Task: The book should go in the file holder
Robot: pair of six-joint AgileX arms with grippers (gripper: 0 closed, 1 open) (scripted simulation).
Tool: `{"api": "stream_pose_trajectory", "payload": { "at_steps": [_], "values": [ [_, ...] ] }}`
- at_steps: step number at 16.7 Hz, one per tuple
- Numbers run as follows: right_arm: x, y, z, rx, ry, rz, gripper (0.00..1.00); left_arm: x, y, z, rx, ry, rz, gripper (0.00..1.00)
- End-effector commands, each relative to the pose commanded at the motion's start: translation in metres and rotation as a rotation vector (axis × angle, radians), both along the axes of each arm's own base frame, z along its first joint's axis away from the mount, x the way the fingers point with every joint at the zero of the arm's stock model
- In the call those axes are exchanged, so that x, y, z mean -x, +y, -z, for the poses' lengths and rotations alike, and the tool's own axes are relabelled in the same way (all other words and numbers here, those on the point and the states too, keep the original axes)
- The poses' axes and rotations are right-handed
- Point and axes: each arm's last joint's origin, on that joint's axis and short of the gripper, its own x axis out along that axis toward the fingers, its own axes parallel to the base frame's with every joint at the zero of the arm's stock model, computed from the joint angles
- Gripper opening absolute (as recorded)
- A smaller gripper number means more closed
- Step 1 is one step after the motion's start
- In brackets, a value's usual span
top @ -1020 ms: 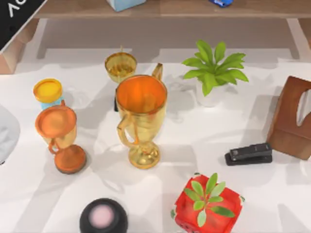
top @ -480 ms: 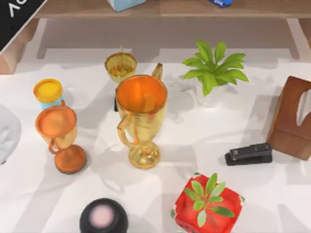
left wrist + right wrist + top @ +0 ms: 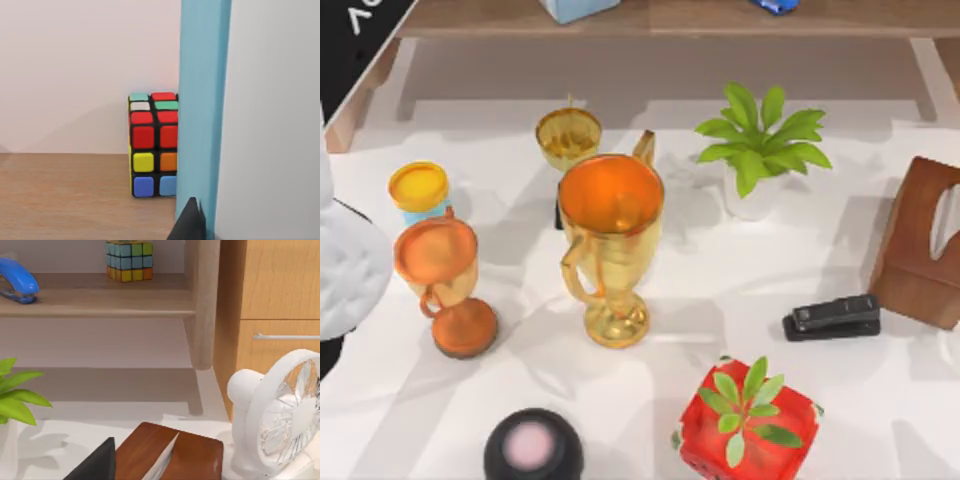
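Book: the book (image 3: 353,32) is in the upper left corner of the top view, black cover with white lettering, pale edge. It lies tilted and is cut by the frame. I cannot tell what carries it.
File holder: I cannot name it with certainty. A pale blue upright panel (image 3: 202,100) is close before the left wrist camera, just beside a colour cube (image 3: 152,145) on a wooden shelf (image 3: 65,195). It could be the holder.
Left gripper: the left gripper (image 3: 190,224) is near this blue panel. Clenched or released, I cannot tell.
Left arm: the left arm (image 3: 345,265) is at the left edge of the top view, probably on the book's side in order to serve it.
Right gripper: the right gripper (image 3: 97,465) is parked out of the top view, short of the brown tissue box (image 3: 925,240) at the right edge. Its state I cannot tell.
Bench: the large gold trophy (image 3: 610,245) is at centre and the black stapler (image 3: 832,317) at the right. Both are well apart from the book.
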Motion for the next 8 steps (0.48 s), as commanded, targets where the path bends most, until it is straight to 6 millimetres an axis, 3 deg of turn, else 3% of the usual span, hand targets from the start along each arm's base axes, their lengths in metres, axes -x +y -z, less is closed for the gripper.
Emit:
{"api": "stream_pose_trajectory", "payload": {
  "at_steps": [5, 8],
  "values": [
    [0.0, 0.0, 0.0, 0.0, 0.0, 0.0, 1.0, 0.002, 0.002, -0.003, -0.001, -0.004, 0.001, 0.0],
    [0.0, 0.0, 0.0, 0.0, 0.0, 0.0, 1.0, 0.014, 0.018, -0.023, -0.011, -0.031, 0.024, 0.0]
  ]
}}
